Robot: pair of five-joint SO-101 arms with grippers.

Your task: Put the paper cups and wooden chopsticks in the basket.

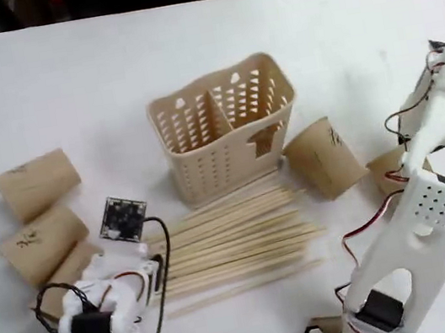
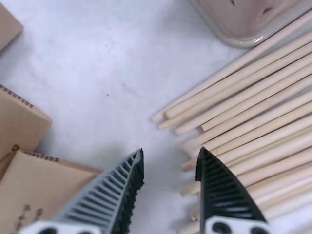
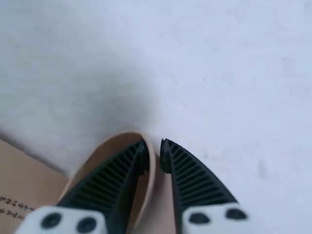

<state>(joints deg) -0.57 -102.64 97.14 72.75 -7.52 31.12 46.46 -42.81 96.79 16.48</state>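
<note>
The cream slotted basket [image 1: 225, 128] stands upright mid-table. Several wooden chopsticks [image 1: 236, 245] lie in a loose pile in front of it. My left gripper [image 2: 170, 155] hovers open just above the table at the pile's near end, with chopsticks [image 2: 243, 112] beside one finger and brown paper cups [image 2: 29, 180] on the other side. Three paper cups [image 1: 36, 185] lie on their sides at the left. Another paper cup [image 1: 324, 158] lies right of the basket. My right gripper [image 3: 153, 146] is shut on the rim of a further paper cup [image 3: 112, 148], one finger inside it.
The right arm [image 1: 422, 236] stretches over the table's right side and hides most of the held cup [image 1: 385, 167]. The left arm [image 1: 101, 311] sits at the front left beside the cups. The white table [image 1: 103, 67] lies bare behind the basket.
</note>
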